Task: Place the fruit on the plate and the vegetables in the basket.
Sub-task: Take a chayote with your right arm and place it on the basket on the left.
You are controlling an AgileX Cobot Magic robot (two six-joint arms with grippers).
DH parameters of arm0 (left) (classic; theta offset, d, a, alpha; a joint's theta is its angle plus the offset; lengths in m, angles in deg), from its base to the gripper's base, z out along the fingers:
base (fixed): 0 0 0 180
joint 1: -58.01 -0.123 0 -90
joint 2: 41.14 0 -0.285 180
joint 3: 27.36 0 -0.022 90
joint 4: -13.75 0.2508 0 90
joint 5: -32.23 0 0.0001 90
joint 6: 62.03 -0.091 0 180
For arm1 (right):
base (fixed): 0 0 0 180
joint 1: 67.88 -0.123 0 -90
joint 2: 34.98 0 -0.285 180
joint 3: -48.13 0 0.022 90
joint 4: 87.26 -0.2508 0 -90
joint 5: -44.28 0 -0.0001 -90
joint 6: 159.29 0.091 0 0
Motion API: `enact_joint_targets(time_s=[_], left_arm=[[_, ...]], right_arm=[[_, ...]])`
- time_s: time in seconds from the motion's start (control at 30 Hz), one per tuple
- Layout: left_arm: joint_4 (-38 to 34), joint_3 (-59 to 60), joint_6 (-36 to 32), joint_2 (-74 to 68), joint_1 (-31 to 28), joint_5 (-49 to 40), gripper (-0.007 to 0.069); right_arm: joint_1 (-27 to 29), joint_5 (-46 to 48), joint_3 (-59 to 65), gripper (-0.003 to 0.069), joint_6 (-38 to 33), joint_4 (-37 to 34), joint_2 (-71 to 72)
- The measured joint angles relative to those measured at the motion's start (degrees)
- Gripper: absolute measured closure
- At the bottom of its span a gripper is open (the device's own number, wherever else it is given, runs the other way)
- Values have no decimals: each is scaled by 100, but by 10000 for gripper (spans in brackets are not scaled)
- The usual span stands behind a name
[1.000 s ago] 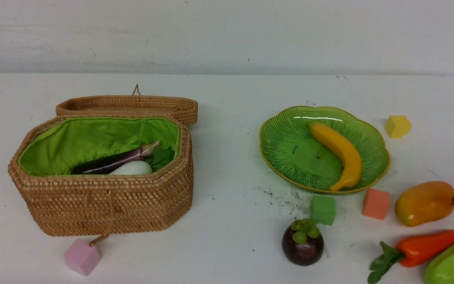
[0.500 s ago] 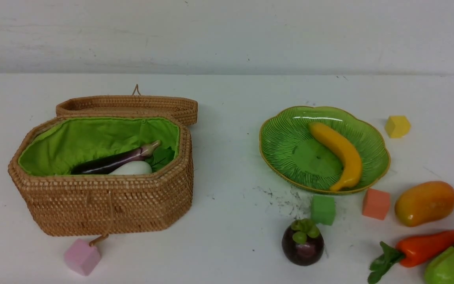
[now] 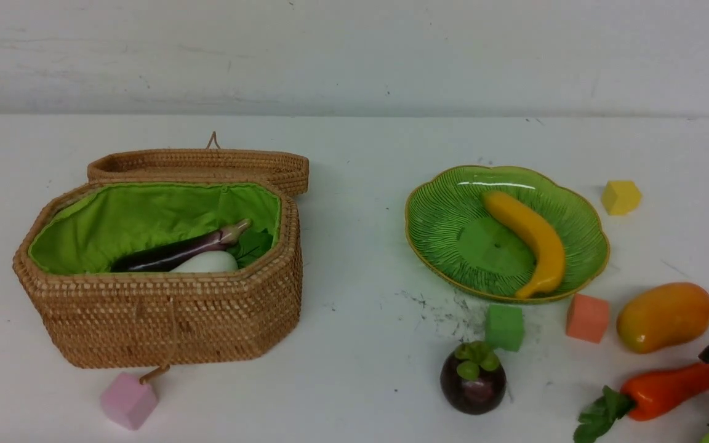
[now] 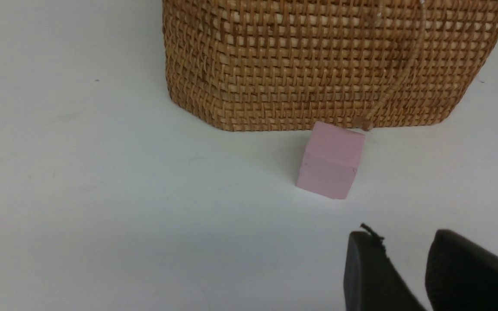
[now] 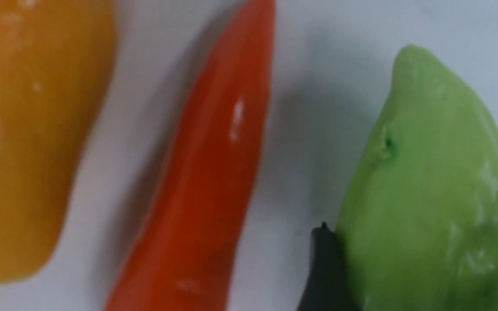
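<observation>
Right claw: the claw (image 5: 424, 233) has its two fingers on opposite sides of the green vegetable (image 5: 430, 185); it looks closed on the thick body, across the width.
Green vegetable: in the near right part of the bench (image 3: 360, 246), between the fingers; the front view cuts most of it off. If it already carries no weight on the bench, I cannot tell.
Long axis: roughly beside the pepper (image 3: 668, 387), running out past the fingertips, not crosswise to them.
Neighbours: pepper just to the left, mango (image 3: 665, 317) farther and also left.
Basket: open basket (image 3: 164, 326) at left, well apart, with eggplant (image 3: 176, 252) and radish (image 3: 207, 263) inside.
Nearer arm: the right one is at the vegetable; the left claw (image 4: 402, 235) is partly open, holds nothing, and is nearer to the basket.
Coming move: I judge a lift first, then a long carry leftward and somewhat far, above the pepper and the near basket wall.
</observation>
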Motion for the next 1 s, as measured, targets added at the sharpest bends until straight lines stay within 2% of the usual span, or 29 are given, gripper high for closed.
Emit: enact_joint_targets(time_s=[0.33,0.7,1.0], left_arm=[[0,0,0,0,0,0,417],[0,0,0,0,0,0,405],[0,0,0,0,0,0,403]], right_arm=[[0,-12,28,212,-501,0,1499],[0,405,39,212,-2029,-455,2647],[0,439,46,212,-2192,-552,2647]])
